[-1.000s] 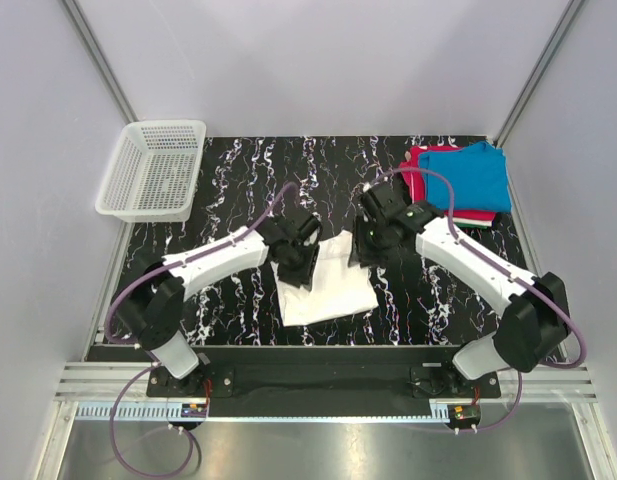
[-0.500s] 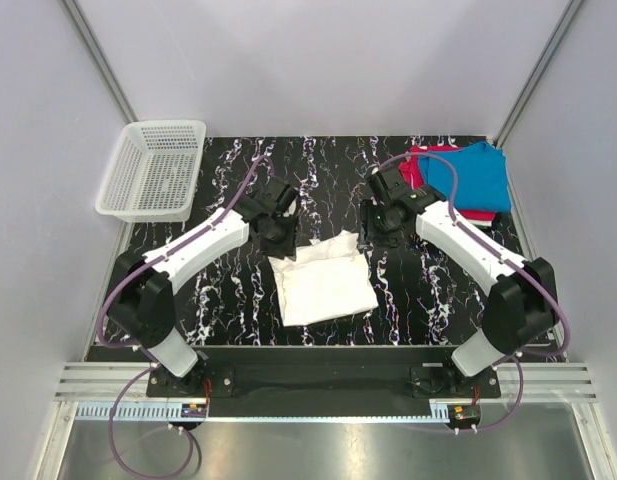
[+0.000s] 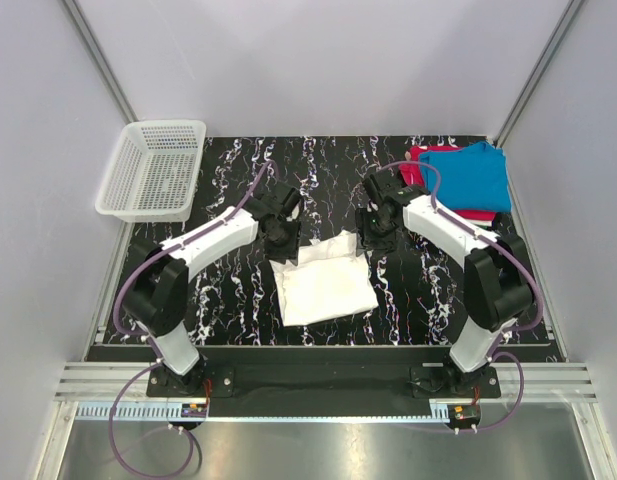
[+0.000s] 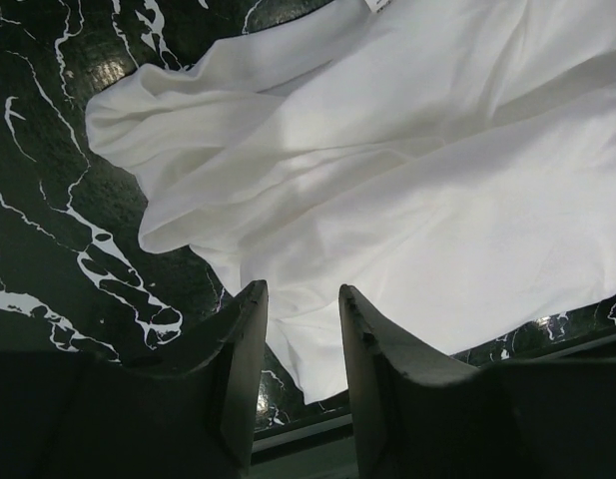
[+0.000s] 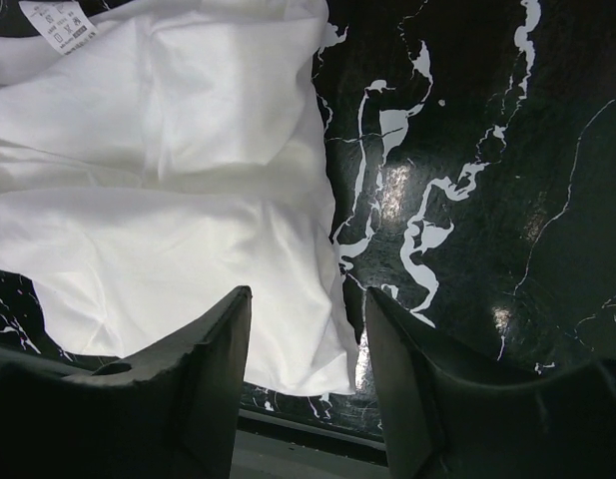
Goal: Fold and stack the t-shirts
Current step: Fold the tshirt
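Observation:
A folded white t-shirt (image 3: 323, 278) lies on the black marbled table at the middle front. No print shows on it. It also shows in the left wrist view (image 4: 407, 170) and the right wrist view (image 5: 178, 190), with its care label (image 5: 56, 24) at the far edge. My left gripper (image 3: 282, 232) hovers over the shirt's far left corner, open and empty (image 4: 300, 299). My right gripper (image 3: 371, 233) hovers over its far right corner, open and empty (image 5: 308, 304). A blue t-shirt (image 3: 475, 177) lies on a red one (image 3: 420, 161) at the back right.
A white mesh basket (image 3: 153, 169) stands at the back left corner. The table's front edge runs just below the white shirt. Grey walls close in the table on three sides.
Both grippers have moved back a little at the white shirt's far corners, and the right one has opened wider. The shirt now lies flat and uncovered.

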Motion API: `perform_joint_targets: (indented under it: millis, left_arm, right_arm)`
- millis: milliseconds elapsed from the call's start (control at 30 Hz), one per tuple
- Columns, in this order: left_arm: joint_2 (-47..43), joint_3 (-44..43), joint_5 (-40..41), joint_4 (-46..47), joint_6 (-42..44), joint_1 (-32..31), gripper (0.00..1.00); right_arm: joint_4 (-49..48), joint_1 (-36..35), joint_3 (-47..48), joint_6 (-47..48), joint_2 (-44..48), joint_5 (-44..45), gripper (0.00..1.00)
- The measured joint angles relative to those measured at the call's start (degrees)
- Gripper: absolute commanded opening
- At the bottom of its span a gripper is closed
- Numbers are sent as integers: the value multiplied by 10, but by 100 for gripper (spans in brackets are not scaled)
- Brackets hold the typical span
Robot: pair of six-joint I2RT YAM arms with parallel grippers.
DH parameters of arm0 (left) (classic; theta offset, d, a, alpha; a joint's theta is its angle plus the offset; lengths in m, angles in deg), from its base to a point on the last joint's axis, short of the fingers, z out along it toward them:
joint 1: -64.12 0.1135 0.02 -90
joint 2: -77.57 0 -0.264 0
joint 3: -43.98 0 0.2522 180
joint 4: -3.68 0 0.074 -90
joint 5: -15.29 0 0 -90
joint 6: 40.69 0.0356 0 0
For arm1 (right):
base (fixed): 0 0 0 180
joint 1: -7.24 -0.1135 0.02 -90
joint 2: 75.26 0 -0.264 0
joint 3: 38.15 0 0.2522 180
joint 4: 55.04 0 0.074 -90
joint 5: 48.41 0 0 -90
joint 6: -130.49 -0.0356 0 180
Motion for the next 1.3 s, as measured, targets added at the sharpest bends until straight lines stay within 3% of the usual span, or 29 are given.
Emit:
perform_joint_targets:
  millis: [667,800,833,867,900,1300]
  left_arm:
    - [53,15,-18,27,9,0,37]
    - [61,15,-19,29,12,0,27]
    - [63,15,-20,29,15,0,23]
    - [64,15,-20,29,16,0,11]
    - [66,15,-21,29,18,0,2]
    - [72,15,-20,34,24,0,0]
  right_arm:
    - [-13,0,0,13,-61,-13,56]
    - [-18,0,0,13,-77,-23,38]
    - [-20,0,0,13,-80,-26,18]
    - [-22,0,0,13,-84,-27,5]
    - [-24,0,0,14,-87,-28,0]
    - [-30,0,10,9,-89,-41,0]
